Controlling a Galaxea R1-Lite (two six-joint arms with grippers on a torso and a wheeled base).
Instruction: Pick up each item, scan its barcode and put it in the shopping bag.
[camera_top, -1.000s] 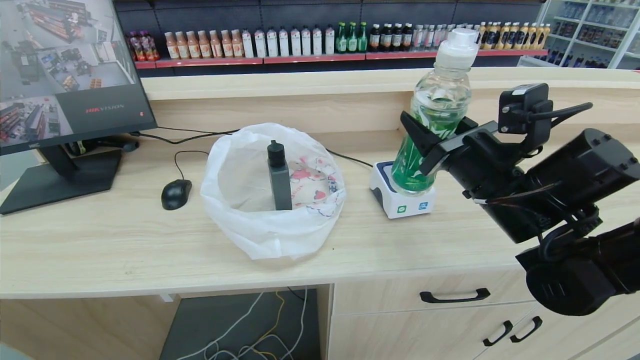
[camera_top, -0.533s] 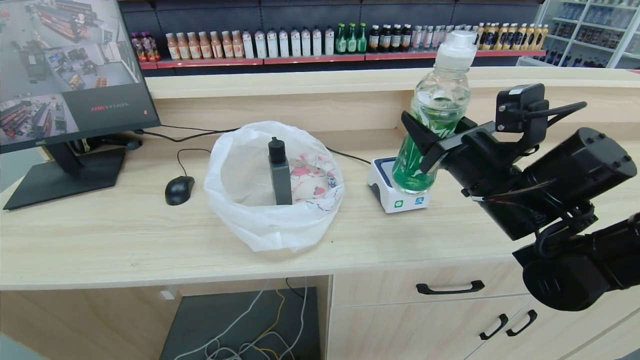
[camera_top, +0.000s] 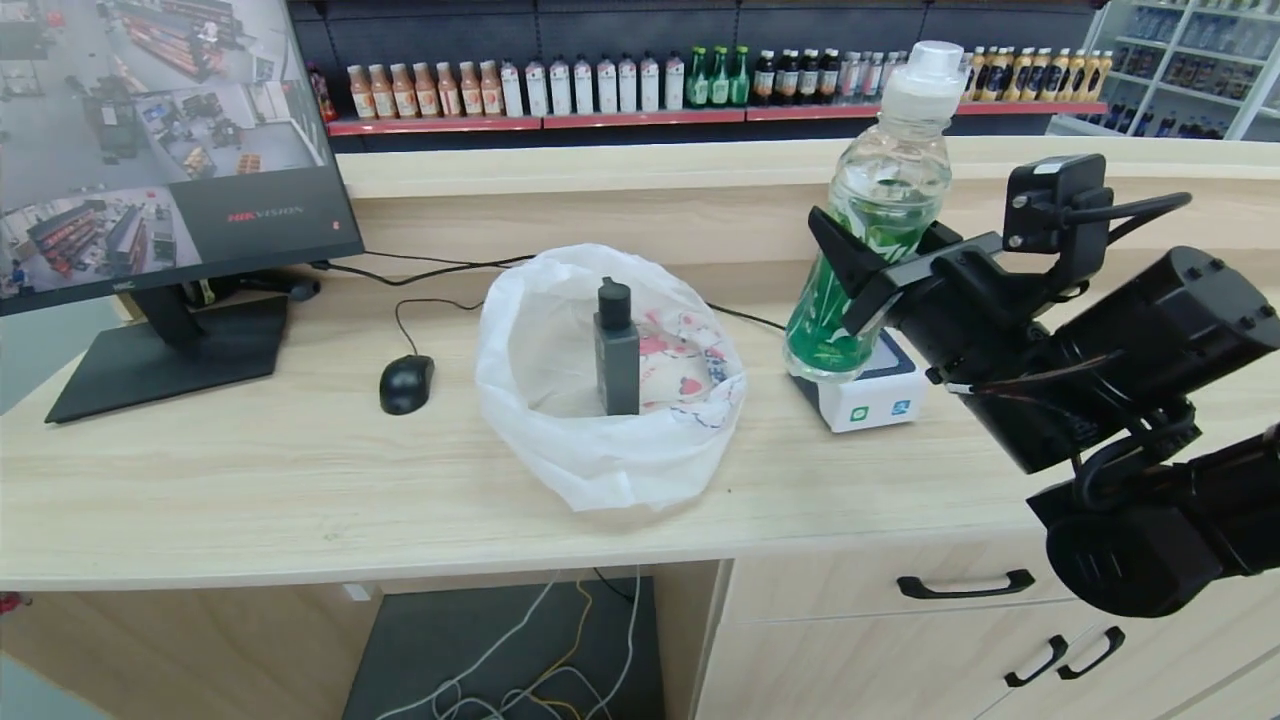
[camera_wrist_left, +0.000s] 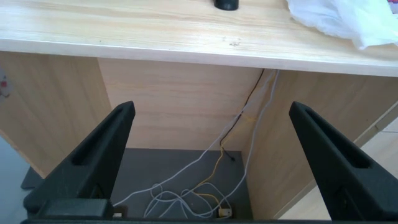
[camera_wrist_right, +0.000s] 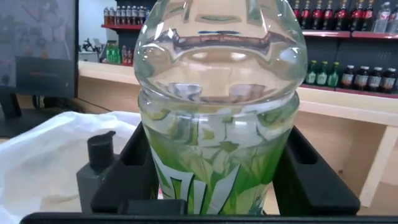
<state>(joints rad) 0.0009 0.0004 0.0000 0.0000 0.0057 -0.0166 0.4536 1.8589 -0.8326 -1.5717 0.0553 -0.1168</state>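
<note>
"Two grippers are listed; how is the right gripper (camera_top: 865, 270) set?"

"It is clamped on the clear bottle (camera_top: 885, 190), with black fingers (camera_wrist_right: 121, 168) pressed to both sides of the green label. The bottle is held upright with a slight tilt, white cap at the top, and clear liquid is seen above the label."

"Where is the bottle placed?"

"It is held in the air at the right of the counter (camera_top: 250, 470). Its base is seen directly over the small white scanner (camera_top: 870, 400), which sits on the counter. Whether base and scanner touch cannot be told."

"And the shopping bag?"

"The white shopping bag (camera_top: 610, 440) is set open on the counter, just left of the scanner and apart from it. A grey bottle (camera_top: 617, 350) with a dark cap is stood upright inside it, beside the bag's own red print."

"What is found further out?"

"A black mouse (camera_top: 406, 384) is laid left of the bag, and a monitor (camera_top: 150, 150) on a dark stand is placed at the far left. Shelves of drinks (camera_top: 600, 85) are lined up behind the counter."

"And the left gripper (camera_wrist_left: 211, 155)?"

"Its fingers are spread wide, with nothing between them. It is held low, just above counter height, facing loose cables (camera_wrist_left: 205, 186) in the space under the counter."
</note>
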